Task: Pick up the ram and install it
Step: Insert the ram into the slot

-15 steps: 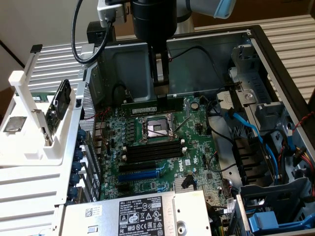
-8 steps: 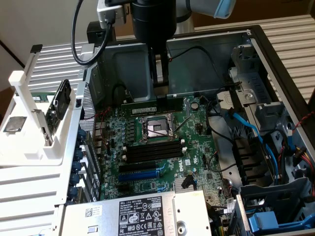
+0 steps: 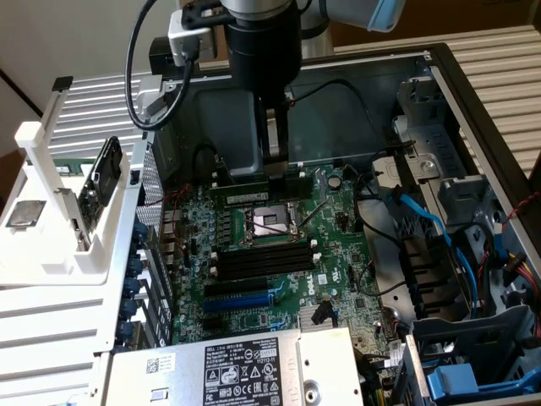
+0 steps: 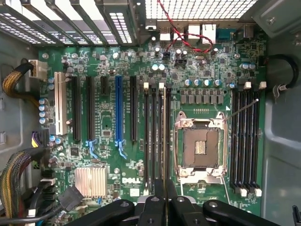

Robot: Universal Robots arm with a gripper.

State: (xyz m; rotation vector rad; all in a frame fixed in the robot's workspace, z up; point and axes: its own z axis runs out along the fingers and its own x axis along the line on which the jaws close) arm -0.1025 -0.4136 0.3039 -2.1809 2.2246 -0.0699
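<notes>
Grip: the gripper (image 3: 275,173) is clamping the ram (image 3: 245,188) by its upper edge, and the fingers (image 4: 156,202) are pressing close together with only a thin gap between them.
Ram, place: the ram is hanging on edge in the air over the motherboard (image 3: 338,254). In the exterior view it is sitting at 12 o'clock from the CPU socket (image 3: 269,224), and it is judged to be well clear of the board.
Ram, long axis: in the exterior view it is running from 9 o'clock to 3 o'clock, with the 3 o'clock end riding a shade higher.
Ram from fingers: the stick is reaching out of the grip both ways, a little more of it showing toward 9 o'clock.
Ram, facing: its lower long edge is judged to be pointing down at the board.
Memory slots (image 3: 258,262): this bank of four black slots is lying at 6 o'clock from the socket, between it and the blue expansion slot (image 3: 241,298). All four are looking empty.
Axes compared: the slots are also running 9 to 3 o'clock, so ram and slots are lying close to parallel.
Alignment: in the wrist view the fingertips are lining up with this same bank, but which slot of the four cannot be told.
Arm: the single arm is carrying the ram alone.
</notes>
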